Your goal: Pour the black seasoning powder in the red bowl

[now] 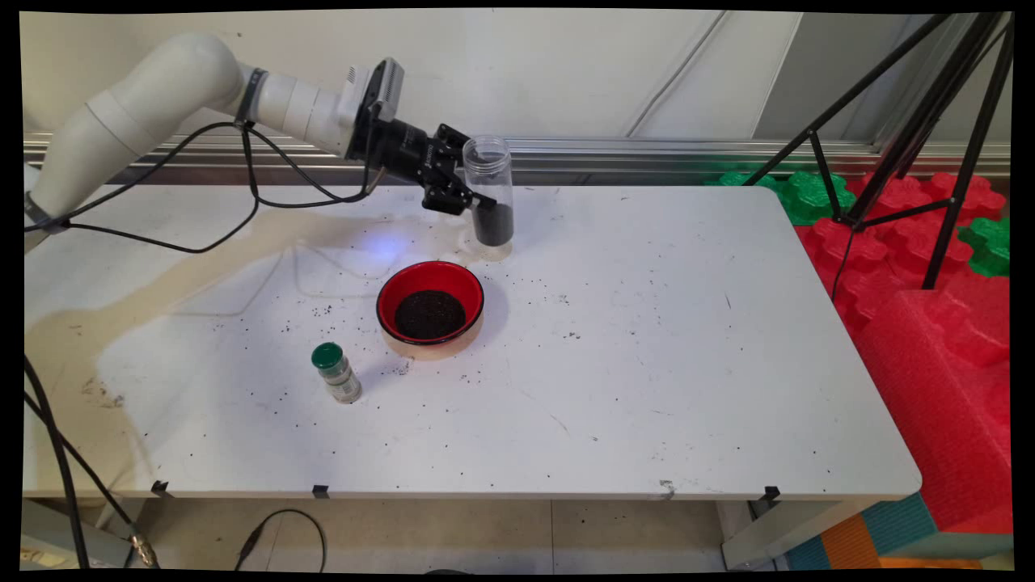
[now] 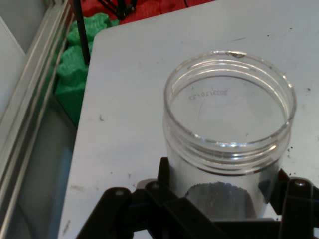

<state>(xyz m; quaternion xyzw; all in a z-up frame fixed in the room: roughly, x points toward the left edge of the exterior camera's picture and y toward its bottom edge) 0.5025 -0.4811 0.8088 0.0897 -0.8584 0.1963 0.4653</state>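
- One white table (image 1: pixel 647 364) carries everything, shaded tan along its left side. Its far edge meets a metal rail at the wall.
- Several red and green foam blocks (image 1: pixel 930 323) are stacked off the table's right end. A black tripod (image 1: pixel 930 121) stands among them, its top cut off by the picture's edge.
- One black gripper (image 1: pixel 467 192) reaches in from the upper left and is clamped sideways on a clear jar (image 1: pixel 489 190), one finger on each flank. The hand view shows the same: gripper (image 2: pixel 229 199) low in the picture and a finger (image 2: pixel 164 177) pressed to the wall of the jar (image 2: pixel 229 124).
- Upright and lidless, the jar is near the table's far edge, just behind the bowl and apart from it. Dark grains fill roughly its bottom third.
- Whether the jar's base rests on the table or hangs just off it cannot be told: the main view is unclear there and the linkage covers it in the hand view.
- One red bowl (image 1: pixel 430 307) sits near mid-table with a dark heap of the same grains inside.
- One small bottle with a green cap (image 1: pixel 336 373) stands upright, near the bowl's front left. Its label is unreadable.
- Many loose dark specks (image 1: pixel 307 319) lie scattered round the bowl.
- Raised lettering seen through the jar's mouth is too faint to read, and the bowl and bottle fall outside the hand view.
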